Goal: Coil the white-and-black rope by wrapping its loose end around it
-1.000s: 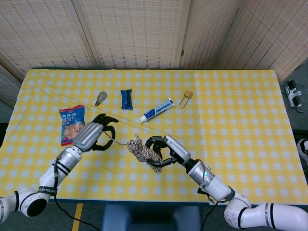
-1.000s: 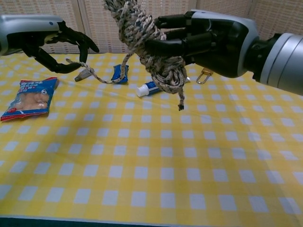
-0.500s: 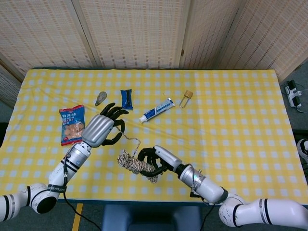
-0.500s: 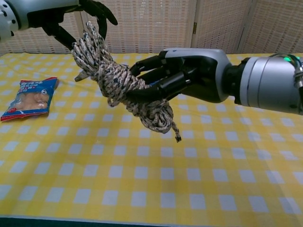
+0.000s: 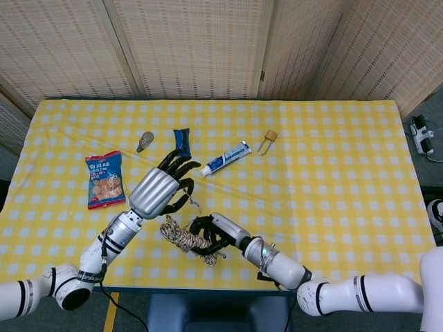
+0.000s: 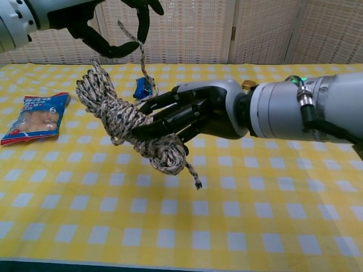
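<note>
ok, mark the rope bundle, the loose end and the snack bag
rope bundle (image 6: 122, 122), chest view, middle of the coils in the right hand
loose end (image 6: 139, 56), chest view, strand hanging from the left hand
snack bag (image 5: 104, 181), head view, centre of the packet

one rope (image 5: 185, 239), two hands, one snack bag (image 5: 104, 180), one toothpaste tube (image 5: 225, 158)

Snack bag (image 5: 104, 180) left of toothpaste (image 5: 225, 158)
</note>
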Tool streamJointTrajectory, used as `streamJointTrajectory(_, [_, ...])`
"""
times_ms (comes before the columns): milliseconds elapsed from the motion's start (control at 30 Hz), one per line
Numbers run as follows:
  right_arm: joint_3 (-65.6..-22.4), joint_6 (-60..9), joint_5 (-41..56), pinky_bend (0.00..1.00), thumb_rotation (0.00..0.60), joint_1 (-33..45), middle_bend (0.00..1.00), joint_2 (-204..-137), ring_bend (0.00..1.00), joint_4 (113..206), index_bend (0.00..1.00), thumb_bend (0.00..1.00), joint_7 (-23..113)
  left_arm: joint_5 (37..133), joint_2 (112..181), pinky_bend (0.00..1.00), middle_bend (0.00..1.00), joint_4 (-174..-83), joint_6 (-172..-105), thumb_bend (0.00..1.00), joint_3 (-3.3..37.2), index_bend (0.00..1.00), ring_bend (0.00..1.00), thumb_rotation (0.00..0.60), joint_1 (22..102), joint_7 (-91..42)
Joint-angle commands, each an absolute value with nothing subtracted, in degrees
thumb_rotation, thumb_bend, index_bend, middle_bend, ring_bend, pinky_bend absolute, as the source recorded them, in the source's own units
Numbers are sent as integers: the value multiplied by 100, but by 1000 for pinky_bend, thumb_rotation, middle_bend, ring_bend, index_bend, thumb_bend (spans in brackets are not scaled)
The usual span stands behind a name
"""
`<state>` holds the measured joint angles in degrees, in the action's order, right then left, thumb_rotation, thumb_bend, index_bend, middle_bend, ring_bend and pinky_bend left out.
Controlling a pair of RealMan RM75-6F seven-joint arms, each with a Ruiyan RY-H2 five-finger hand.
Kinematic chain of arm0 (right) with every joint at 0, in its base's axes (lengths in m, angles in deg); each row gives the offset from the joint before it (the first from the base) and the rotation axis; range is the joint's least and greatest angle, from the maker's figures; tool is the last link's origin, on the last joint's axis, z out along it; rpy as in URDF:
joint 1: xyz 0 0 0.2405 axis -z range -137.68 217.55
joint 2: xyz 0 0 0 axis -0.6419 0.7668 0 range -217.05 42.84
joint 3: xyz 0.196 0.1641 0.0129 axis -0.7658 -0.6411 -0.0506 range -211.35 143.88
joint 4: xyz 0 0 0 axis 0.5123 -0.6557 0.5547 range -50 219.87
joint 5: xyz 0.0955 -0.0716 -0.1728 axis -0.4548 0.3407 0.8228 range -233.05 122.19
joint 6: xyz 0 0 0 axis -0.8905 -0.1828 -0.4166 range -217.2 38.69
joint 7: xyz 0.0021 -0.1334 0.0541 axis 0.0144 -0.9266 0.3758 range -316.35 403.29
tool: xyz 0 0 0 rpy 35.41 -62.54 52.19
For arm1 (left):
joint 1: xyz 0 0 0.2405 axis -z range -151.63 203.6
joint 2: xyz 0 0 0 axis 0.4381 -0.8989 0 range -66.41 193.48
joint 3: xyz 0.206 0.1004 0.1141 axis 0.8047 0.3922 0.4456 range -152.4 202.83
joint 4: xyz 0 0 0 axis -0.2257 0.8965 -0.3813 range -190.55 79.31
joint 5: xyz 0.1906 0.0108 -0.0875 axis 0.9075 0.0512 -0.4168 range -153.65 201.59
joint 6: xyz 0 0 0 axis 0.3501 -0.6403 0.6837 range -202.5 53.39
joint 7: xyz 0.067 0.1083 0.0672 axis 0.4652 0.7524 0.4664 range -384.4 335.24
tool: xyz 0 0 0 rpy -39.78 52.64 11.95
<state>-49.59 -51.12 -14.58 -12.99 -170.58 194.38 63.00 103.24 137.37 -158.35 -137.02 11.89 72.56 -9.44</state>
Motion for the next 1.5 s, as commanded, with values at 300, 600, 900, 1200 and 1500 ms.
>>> streamJointTrajectory(300, [-5265, -4334, -2852, 719, 600, -1611, 718, -17519, 787, 19217, 862, 591, 6149, 10820, 13855, 0, 202, -16105, -14281, 543, 1379, 585, 121, 600, 7000, -664])
streamJointTrajectory(600, [-5635, -3797, -3043, 719, 600, -1343, 718, -17898, 790, 19047, 862, 597, 6419, 11143, 13894, 0, 192, -16229, -14604, 543, 1539, 586, 113, 600, 6765, -622])
streamJointTrajectory(900, [-5866, -3660, -2193, 719, 600, -708, 722, -17997, 798, 19030, 862, 612, 6955, 11026, 13803, 0, 191, -16140, -14905, 544, 1615, 586, 113, 600, 6386, -1047])
streamJointTrajectory(1200, [-5868, -4056, -769, 719, 600, -106, 722, -17572, 799, 19290, 862, 612, 7482, 10526, 13582, 0, 191, -16111, -14542, 543, 1679, 586, 113, 600, 6183, -2191])
streamJointTrajectory(1500, [-5926, -4031, -28, 719, 600, 105, 722, -17456, 797, 19428, 863, 613, 7706, 10477, 13596, 0, 191, -15938, -14262, 543, 1759, 583, 108, 600, 6134, -2658])
